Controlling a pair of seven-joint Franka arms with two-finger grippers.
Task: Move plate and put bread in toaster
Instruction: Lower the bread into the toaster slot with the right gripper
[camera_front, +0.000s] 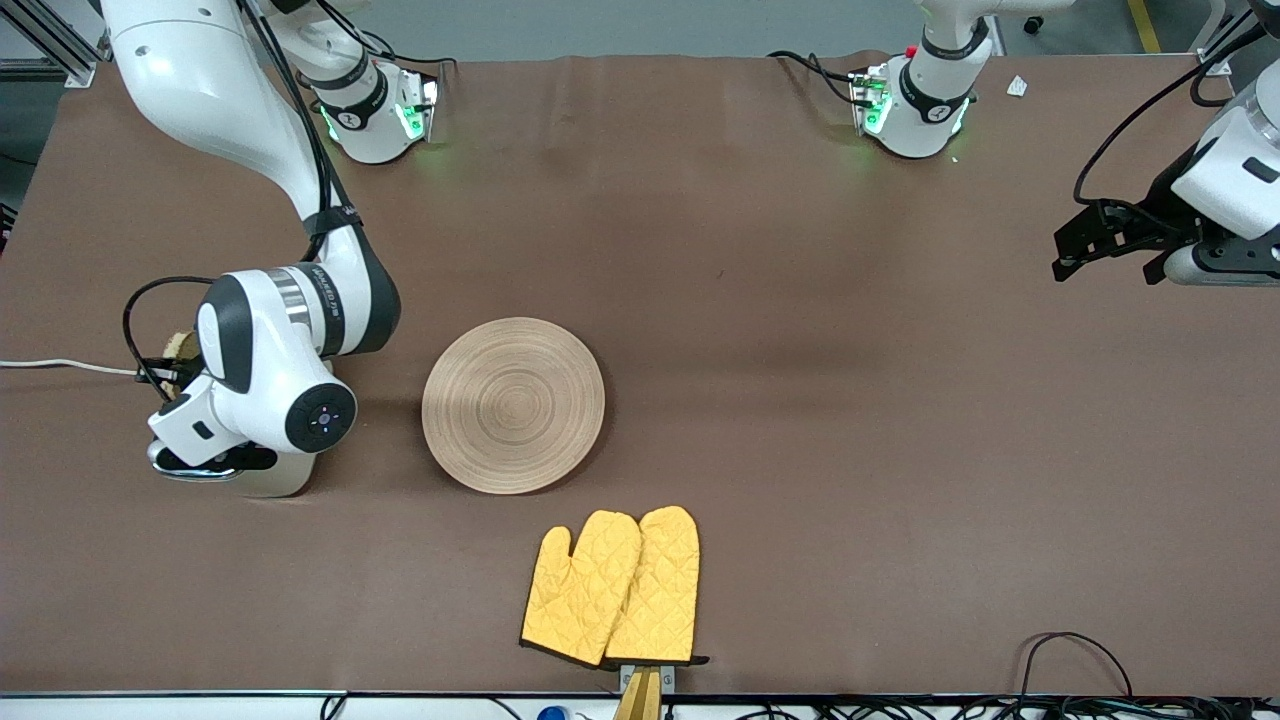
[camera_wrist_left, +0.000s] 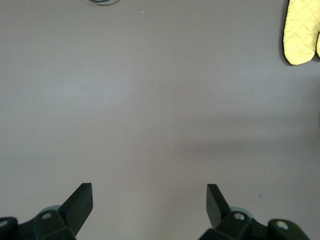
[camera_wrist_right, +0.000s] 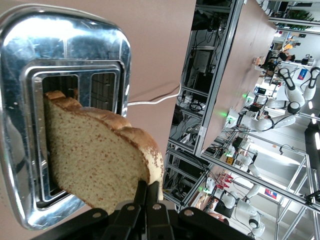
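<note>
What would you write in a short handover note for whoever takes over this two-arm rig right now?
Right gripper: shut on the squarish brown speckled bread slice, over the chrome-topped boxy toaster at the right arm's end of the table.
Left gripper: open, holding nothing, waiting over bare table at the left arm's end.
Round light-wood grooved plate: bare, mid-table, with yellow quilted oven mitts nearer the front camera.
Left: get the bread into a slot, release.

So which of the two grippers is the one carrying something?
The right gripper, over the toaster at the right arm's end, is shut on the bread. The left gripper hangs open over bare table, holding nothing.
</note>
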